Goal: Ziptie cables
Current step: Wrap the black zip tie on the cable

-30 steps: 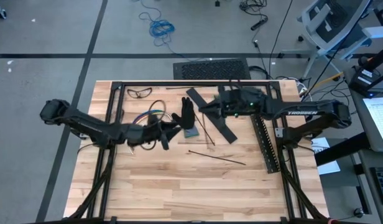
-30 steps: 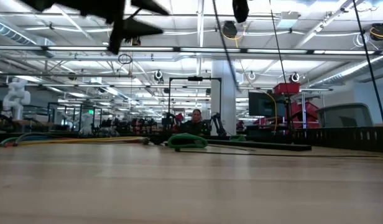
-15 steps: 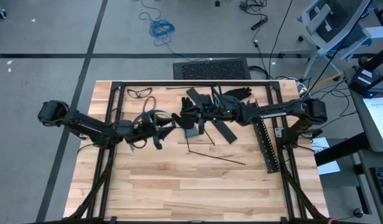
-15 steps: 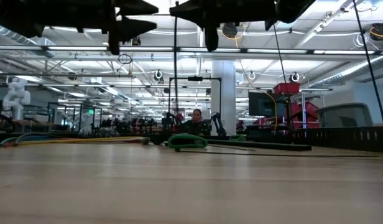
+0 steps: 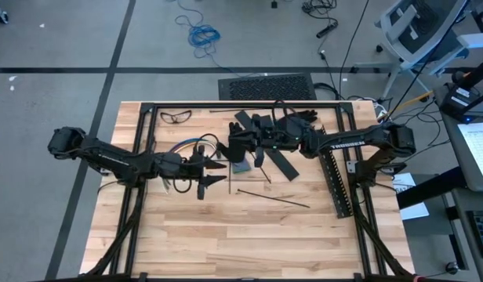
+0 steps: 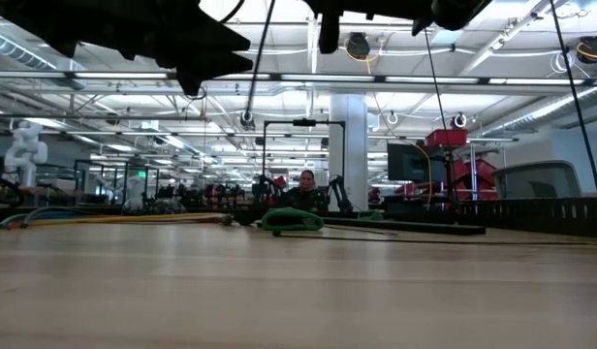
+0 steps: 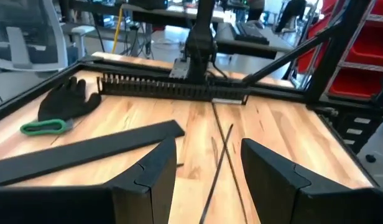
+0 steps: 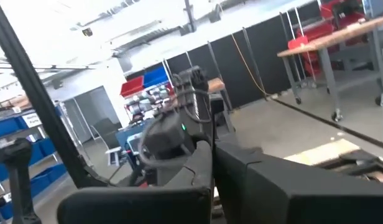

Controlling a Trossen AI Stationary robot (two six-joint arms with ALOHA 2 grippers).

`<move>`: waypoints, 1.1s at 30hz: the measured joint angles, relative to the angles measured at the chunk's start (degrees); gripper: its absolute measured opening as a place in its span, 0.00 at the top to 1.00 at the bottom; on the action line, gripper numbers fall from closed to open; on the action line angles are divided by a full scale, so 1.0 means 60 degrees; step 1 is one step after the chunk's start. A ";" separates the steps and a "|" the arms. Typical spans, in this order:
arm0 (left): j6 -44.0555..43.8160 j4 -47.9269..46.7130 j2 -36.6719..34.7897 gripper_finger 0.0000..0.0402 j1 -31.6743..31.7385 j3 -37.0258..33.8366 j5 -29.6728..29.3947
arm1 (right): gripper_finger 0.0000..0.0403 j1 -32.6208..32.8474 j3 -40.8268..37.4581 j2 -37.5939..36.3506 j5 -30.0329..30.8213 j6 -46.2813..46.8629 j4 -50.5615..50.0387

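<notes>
Both arms had drawn together mid-desk, left fingers (image 5: 212, 172) apart and empty, right fingers (image 5: 236, 149) together, the cables (image 5: 181, 147) behind them lying unbound.

Both arms are dark, near-black, built of slim tubular links joined by rounded, bulkier joint housings. The right arm (image 5: 359, 142) carries white lettering along its forearm link, and a small green light glows on its wrist near the black slotted strip (image 5: 335, 182). The left arm (image 5: 108, 157) also carries white lettering and a small green light. The left gripper (image 7: 207, 165) has two broad, matte black fingers (image 7: 155, 168) with angular, stepped inner faces.
</notes>
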 joint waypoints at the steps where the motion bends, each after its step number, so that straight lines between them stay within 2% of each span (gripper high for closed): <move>1: -0.0097 0.0010 0.0000 0.56 0.0000 0.0000 -0.0004 | 1.00 0.0000 0.0000 -0.0011 -0.0071 -0.0089 0.0079; 11: -0.1679 0.0209 0.0139 0.56 -0.0084 0.0000 0.0099 | 1.00 0.0004 0.0000 -0.0011 -0.0244 -0.1126 0.0088; 18: -0.1740 0.0585 0.0723 0.56 -0.0080 0.0000 0.0094 | 1.00 0.0245 0.0000 -0.0011 -0.0241 -0.1188 0.0529; 25: -0.1613 0.0919 0.0943 0.56 -0.0080 0.0000 0.0004 | 1.00 0.0308 0.0000 -0.0011 -0.0209 -0.1433 0.0127; 27: -0.0679 0.0810 0.0940 0.56 -0.0115 0.0000 0.0128 | 1.00 0.0235 0.0000 -0.0011 -0.0227 -0.1442 0.0057; 29: 0.1030 0.0208 0.0855 0.56 -0.0274 0.0000 -0.0005 | 1.00 0.0158 0.0000 -0.0011 -0.0344 -0.1171 0.0066; 33: 0.5355 -0.1609 0.0838 0.56 -0.0546 0.0135 -0.1723 | 1.00 0.0079 0.0000 -0.0011 -0.0925 -0.0553 0.0034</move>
